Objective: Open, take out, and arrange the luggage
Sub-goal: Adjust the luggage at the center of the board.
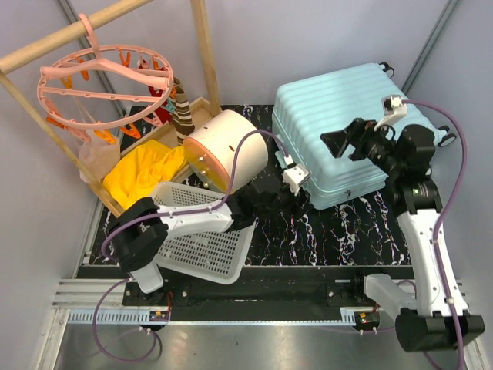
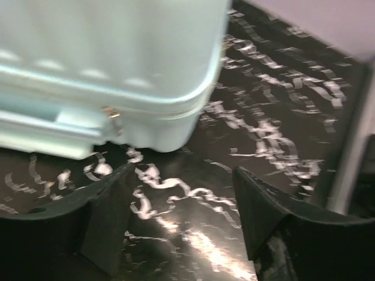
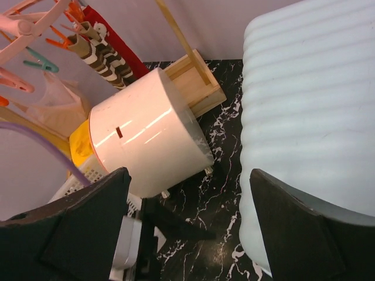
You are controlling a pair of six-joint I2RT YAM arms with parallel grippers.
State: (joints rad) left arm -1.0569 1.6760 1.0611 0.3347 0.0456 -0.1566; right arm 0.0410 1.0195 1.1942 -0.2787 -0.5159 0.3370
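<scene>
The luggage (image 1: 339,139) lies flat on its broad side at the far right of the black marbled counter (image 1: 308,231), closed, with the ribbed pale shell facing up. Its long axis runs left to right across the counter, angled slightly away at the right. The wheeled end points right, with two wheels (image 1: 447,140) visible at that edge, and the opposite end faces left. A zip pull (image 2: 112,115) hangs at the seam near the near-left corner. Just to its left, a cream-and-orange drum box (image 1: 227,150) lies on its side, with only a narrow strip of counter between the two. Behind the box is a wooden rack (image 1: 204,46) with a yellow cloth (image 1: 142,173), striped socks (image 1: 183,112) and a pink peg hanger (image 1: 100,77). A white perforated basket (image 1: 204,239) sits at the near left, with the left arm stretched over it. The left fingers (image 1: 303,202) are low at the luggage's near-left corner, spread apart with only bare counter between them, close to the shell but not gripping it. The right fingers (image 1: 337,142) are above the ribbed lid near its left part, spread wide and holding nothing.
</scene>
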